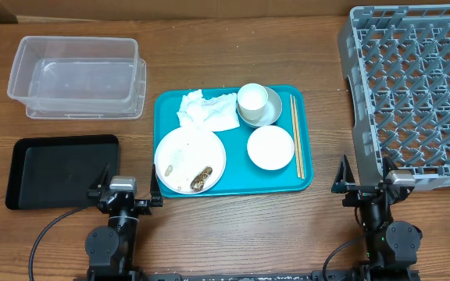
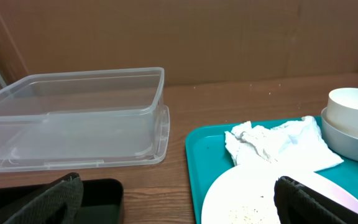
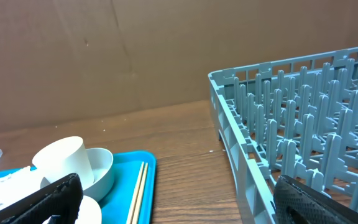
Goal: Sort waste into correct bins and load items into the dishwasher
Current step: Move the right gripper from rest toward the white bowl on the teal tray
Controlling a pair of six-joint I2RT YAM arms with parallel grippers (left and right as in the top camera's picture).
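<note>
A teal serving tray (image 1: 241, 181) carries a white plate (image 1: 187, 152) with rice grains (image 1: 170, 169) and a brown lump (image 1: 202, 179). Behind the plate lie crumpled napkins (image 1: 207, 111), and to the right stand a cup (image 1: 252, 97) in a greyish bowl (image 1: 273, 113), a small bowl (image 1: 270, 147) and chopsticks (image 1: 295, 134). The clear tub (image 1: 76, 74) and the black tray (image 1: 57, 170) lie empty at the left. The grey dish rack (image 1: 412, 86) stands at the right. My left gripper (image 1: 128, 184) (image 2: 176, 199) is open between the black tray and the plate. My right gripper (image 1: 364, 183) (image 3: 179, 199) is open beside the rack's near corner.
A brown cardboard wall (image 2: 229, 37) closes off the back of the wooden table (image 1: 233, 234). Bare wood shows between the teal tray and the rack (image 3: 191, 162). Black cables (image 1: 45, 234) trail from the arm bases at the front edge.
</note>
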